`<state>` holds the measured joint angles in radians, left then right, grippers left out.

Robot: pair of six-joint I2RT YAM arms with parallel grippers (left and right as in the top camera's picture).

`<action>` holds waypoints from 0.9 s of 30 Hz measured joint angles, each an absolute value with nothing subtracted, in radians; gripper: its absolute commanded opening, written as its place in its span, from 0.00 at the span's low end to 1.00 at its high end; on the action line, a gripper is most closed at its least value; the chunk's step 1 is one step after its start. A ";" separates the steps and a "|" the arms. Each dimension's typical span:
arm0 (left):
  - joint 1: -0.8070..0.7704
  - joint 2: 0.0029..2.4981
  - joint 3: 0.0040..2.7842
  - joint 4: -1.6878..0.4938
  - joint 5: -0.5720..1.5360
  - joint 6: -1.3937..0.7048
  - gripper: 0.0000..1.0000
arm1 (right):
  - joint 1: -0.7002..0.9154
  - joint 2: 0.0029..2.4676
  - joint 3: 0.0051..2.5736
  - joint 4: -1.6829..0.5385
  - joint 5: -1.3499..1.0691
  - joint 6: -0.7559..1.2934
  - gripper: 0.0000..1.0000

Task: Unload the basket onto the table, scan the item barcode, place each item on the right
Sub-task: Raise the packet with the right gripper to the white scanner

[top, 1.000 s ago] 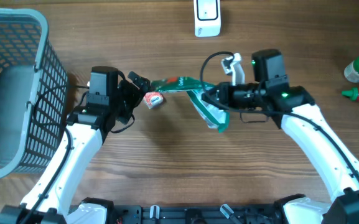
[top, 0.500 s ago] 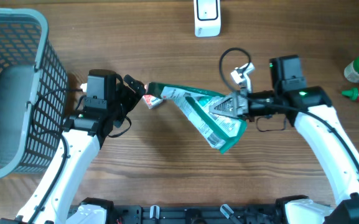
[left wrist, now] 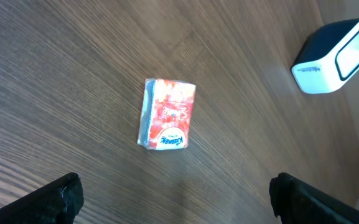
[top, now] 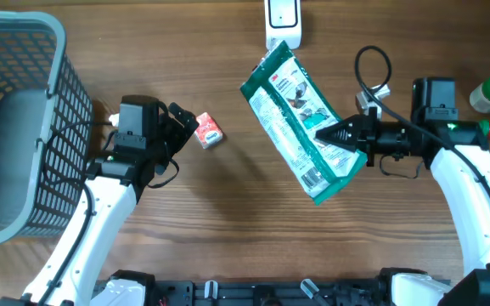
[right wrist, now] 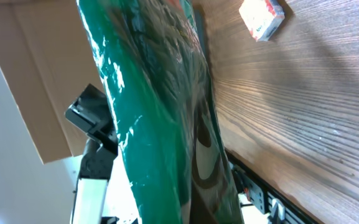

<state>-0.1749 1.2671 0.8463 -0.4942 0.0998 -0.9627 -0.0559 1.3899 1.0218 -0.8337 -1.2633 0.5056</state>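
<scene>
One edge pinch: right gripper [top: 349,136] clamped on the green packet [top: 295,110], which juts ahead of it toward the scanner [top: 282,21]. The floppy film could sag, its barcode seemingly turned away. Left gripper [left wrist: 176,196] spread, empty.

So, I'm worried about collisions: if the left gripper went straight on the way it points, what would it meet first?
Probably the small red packet on the table, lying just ahead of the left gripper. Height is unclear, so the open fingers could pass over it.
</scene>
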 measured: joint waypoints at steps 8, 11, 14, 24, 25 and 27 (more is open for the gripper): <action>-0.175 1.299 0.840 -0.506 0.093 -0.963 1.00 | -0.056 1.390 1.022 -0.828 -1.264 0.520 0.04; -0.175 1.299 0.840 -0.506 0.093 -0.963 1.00 | -0.056 1.390 1.022 -0.825 -1.264 0.520 0.04; -0.175 1.299 0.840 -0.506 0.093 -0.963 1.00 | -0.056 1.389 1.022 -0.805 -1.269 0.498 0.04; -0.175 1.299 0.840 -0.506 0.090 -0.963 1.00 | -0.053 1.259 1.022 -0.585 -1.331 0.074 0.05; -0.175 1.299 0.840 -0.506 0.090 -0.963 1.00 | -0.049 1.250 1.022 -0.560 -1.328 0.025 0.04; -0.175 1.299 0.840 -0.506 0.089 -0.963 1.00 | -0.025 1.240 1.023 -0.499 -1.304 -0.075 0.05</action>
<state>-0.1745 1.2995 0.8398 -0.5056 0.0887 -0.9627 -0.0254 1.2404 1.0229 -0.4988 -1.3037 -0.0750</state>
